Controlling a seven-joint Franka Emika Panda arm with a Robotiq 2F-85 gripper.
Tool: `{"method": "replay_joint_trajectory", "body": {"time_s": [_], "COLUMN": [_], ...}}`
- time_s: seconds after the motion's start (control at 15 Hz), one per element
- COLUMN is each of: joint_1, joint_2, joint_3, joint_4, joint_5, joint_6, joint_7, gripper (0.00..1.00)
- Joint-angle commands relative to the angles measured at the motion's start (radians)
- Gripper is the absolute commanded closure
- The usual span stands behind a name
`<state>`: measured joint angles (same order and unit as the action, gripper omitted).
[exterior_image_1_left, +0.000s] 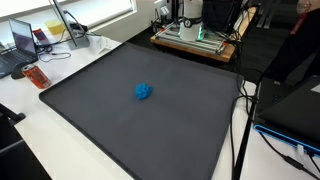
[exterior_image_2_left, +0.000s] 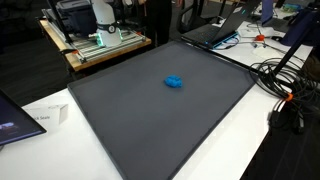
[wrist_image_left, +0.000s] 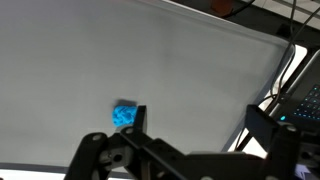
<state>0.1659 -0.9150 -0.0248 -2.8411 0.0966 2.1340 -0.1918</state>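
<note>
Blue object (exterior_image_1_left: 144, 92): small crumpled lump lying alone near the centre of the dark mat (exterior_image_1_left: 90, 115), well clear of every edge. Judged light, soft and compressible; best pinched across its middle. Gripper (wrist_image_left: 195, 112) jaws spread wide, holding nothing.

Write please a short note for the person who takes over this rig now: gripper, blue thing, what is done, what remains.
Gripper: open, holds nothing, above the mat and apart from it.
Blue lump: lies alone near the mat's middle in both exterior views. In the wrist view it sits off to one side of the jaws, not between them.
Done: no contact, no grasp yet.
Left: all work with the lump, which lies untouched.
</note>
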Motion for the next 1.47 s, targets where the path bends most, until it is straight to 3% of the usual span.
{"method": "replay_joint_trajectory", "body": {"time_s": [0.0,0.33,0.67,1.07,1.4], "joint_1": [-0.001,-0.001,0.026,-0.003,-0.055], "joint_2": [0.000,0.001,0.186,0.439,0.633], "joint_3": [0.001,0.001,0.054,0.167,0.215], "joint_4": [0.003,0.003,0.082,0.135,0.218], "joint_5": [0.001,0.001,0.017,-0.020,-0.082], "joint_6": [-0.003,-0.003,0.071,0.289,0.410], "joint_7": [-0.001,-0.001,0.033,0.188,0.330], "gripper": [0.00,0.00,0.00,0.00,0.00]}}
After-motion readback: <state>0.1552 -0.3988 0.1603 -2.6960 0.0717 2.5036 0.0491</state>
